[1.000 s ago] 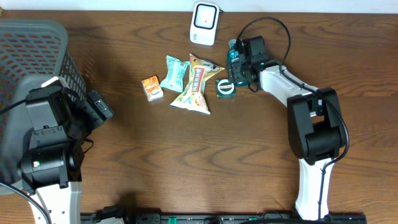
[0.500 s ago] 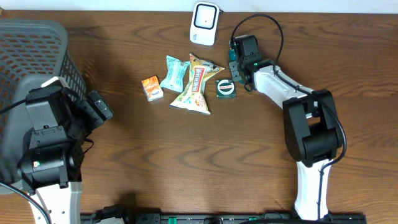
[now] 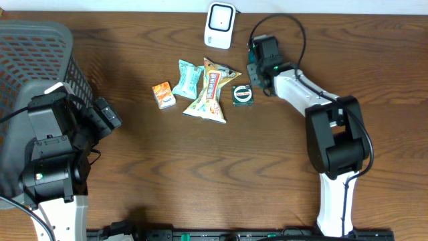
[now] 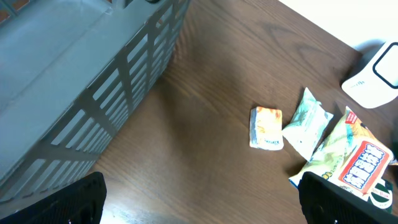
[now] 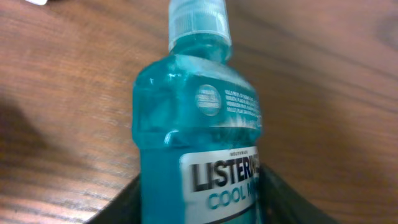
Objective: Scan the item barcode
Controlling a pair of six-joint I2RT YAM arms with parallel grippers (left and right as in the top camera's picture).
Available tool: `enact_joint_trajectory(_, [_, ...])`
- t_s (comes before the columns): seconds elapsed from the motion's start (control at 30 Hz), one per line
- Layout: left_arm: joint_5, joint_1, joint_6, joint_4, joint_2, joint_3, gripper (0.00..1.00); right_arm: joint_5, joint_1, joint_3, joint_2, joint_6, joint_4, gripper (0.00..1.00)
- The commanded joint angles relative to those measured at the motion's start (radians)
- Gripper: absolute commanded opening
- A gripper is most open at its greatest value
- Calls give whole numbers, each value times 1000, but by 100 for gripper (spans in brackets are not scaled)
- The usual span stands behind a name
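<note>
While between fingers [image 5: 292, 205], mouthwash bottle [image 5: 199, 124].

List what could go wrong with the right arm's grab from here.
1. The right hand straddles the bottle at its label; smooth rounded plastic may slip or twist on lifting.
2. Fingers beside the label might cover the barcode, which is not visible.
3. The scanner and tin lie close; a swing could knock them.

Base of mouthwash bottle [image 5: 196, 124] off-frame
</note>
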Motion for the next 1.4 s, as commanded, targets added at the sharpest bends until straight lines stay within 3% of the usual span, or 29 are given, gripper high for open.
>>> enact_joint_trajectory(0.0, [-12,6,-9,-1,2,5,98,-23,-33,-35,53,18,-34,33])
enact_joint_trajectory(0.47, [-12,6,-9,-1,2,5,98,-92,-55,1,51,79,-50,23])
enact_joint_trajectory(0.8, [-12,6,-9,-1,2,5,98,-147,-134,0,52,78,-164,27])
enact_joint_trajectory(1.1, [-12,6,-9,-1,2,5,98,-164,-134,30,26,77,-127,14])
enact_joint_trajectory(1.37, [-12,6,-9,-1,2,5,98,-163,-102,166,13,-88,-106,6])
